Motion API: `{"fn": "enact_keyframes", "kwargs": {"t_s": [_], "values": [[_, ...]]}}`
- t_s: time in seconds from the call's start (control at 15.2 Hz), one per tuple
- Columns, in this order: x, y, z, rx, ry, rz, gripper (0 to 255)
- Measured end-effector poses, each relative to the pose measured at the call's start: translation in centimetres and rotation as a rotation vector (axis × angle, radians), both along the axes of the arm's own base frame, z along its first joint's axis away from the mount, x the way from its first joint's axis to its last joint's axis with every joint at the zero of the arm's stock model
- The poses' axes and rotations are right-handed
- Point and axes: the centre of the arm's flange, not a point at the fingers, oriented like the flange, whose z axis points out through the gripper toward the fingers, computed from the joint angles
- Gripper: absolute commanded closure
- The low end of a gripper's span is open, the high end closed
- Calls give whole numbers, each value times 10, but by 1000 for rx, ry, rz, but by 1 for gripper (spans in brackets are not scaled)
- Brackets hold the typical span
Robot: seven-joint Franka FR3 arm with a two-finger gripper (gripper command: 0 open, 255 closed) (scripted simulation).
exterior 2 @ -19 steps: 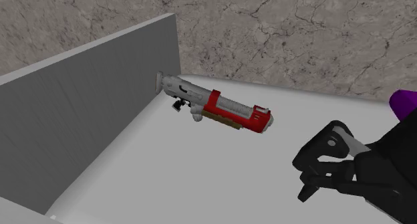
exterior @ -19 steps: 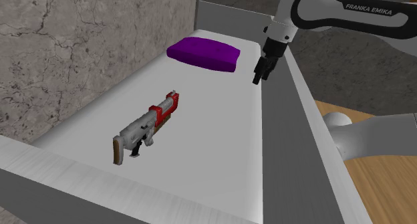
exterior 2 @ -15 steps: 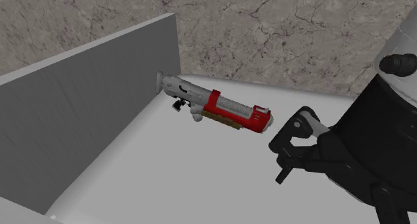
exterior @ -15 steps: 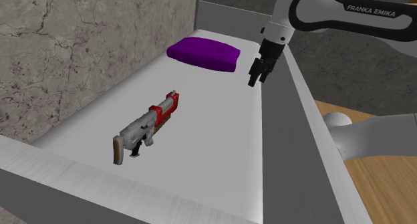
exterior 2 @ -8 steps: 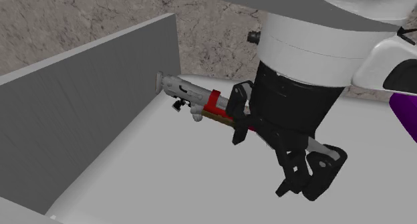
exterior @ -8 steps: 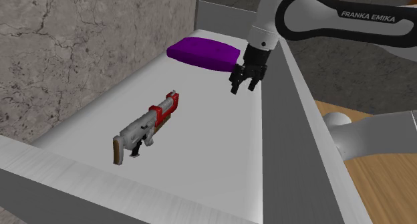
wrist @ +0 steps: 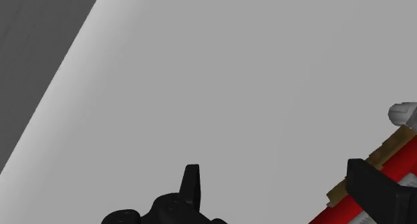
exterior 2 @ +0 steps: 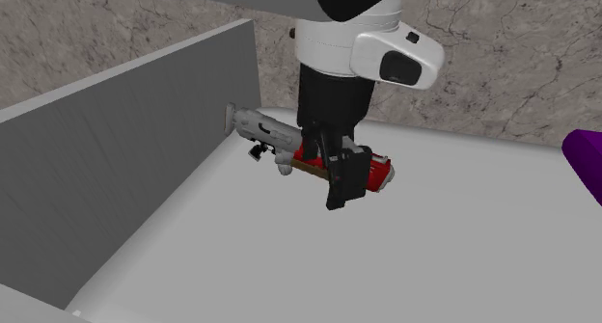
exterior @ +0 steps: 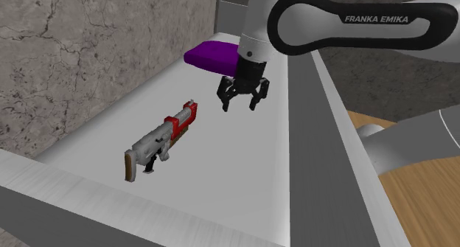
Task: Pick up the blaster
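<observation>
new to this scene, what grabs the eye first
The red and grey blaster lies on the white surface by the stone wall at the shoulder view's left. The open black gripper hangs to its right there, near a purple cushion at the far end.

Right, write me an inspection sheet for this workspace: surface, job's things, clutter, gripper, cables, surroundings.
Surface: pale grey surface with raised grey walls along its edges.
Job's things: red and grey blaster lying flat on the surface, not held.
Clutter: purple cushion at the far end in the shoulder view.
Gripper: gripper open, hovering over the surface between cushion and blaster, holding nothing; in the wrist view the blaster's red end lies beside one finger.
Cables: nothing seen.
Surroundings: marbled stone wall; wooden floor.
</observation>
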Motion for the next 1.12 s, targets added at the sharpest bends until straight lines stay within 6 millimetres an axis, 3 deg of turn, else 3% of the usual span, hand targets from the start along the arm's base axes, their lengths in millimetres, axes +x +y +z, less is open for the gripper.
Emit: {"fn": "enact_keyframes", "kwargs": {"t_s": [0.79,0.99,1.12], "values": [[89,133,-23,-33,39,-347,0],[120,158,-30,-39,50,-435,0],[128,166,-36,-42,52,-466,0]]}}
